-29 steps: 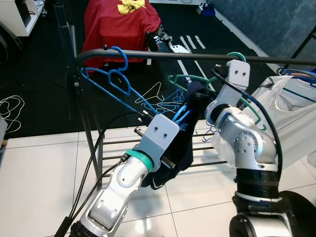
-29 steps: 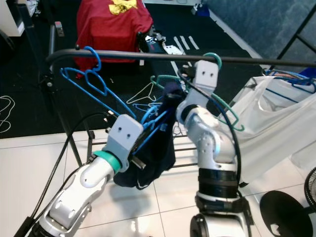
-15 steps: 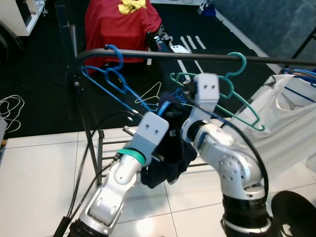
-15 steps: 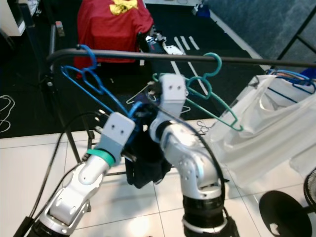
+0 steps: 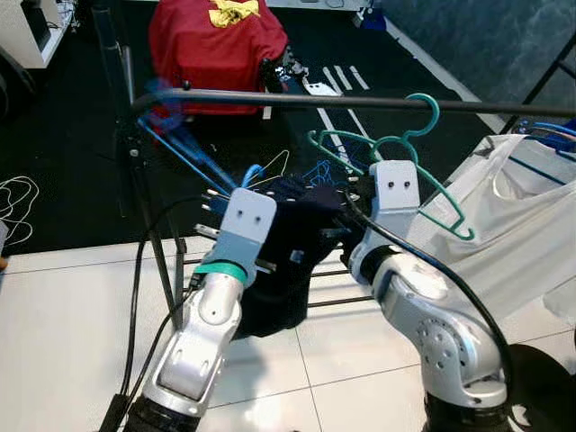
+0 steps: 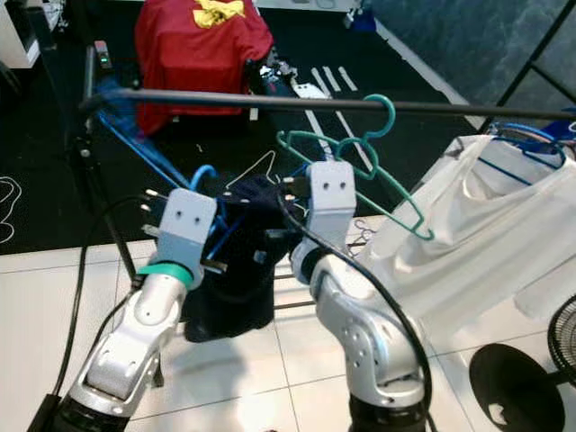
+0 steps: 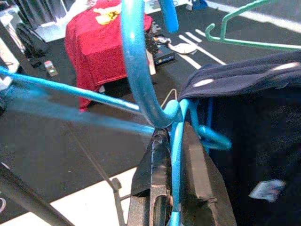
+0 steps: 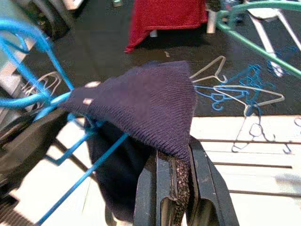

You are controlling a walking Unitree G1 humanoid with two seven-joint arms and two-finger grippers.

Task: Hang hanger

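A blue plastic hanger (image 7: 136, 61) carries a dark navy knit garment (image 5: 292, 243). My left gripper (image 7: 171, 141) is shut on the hanger's neck just under its hook, below the black rail (image 5: 360, 102). In the eye views the hook (image 5: 251, 171) rises just past the left wrist and stays clear of the rail. My right gripper (image 8: 174, 160) is shut on the garment's shoulder (image 8: 150, 99), right beside the left one. An empty green hanger (image 5: 405, 153) hangs on the rail behind my right arm.
Another blue hanger (image 5: 171, 121), blurred, hangs at the rail's left end. A white garment (image 5: 522, 216) hangs at the right. A red cloth (image 5: 216, 36) lies behind the rack. Loose wire hangers (image 8: 240, 94) litter the dark floor. The rack's black post (image 5: 148, 216) stands left.
My right gripper came away from the rail beside the green hanger and closed on the navy garment. Both arms have moved leftward. The blue hanger on the rail now swings.
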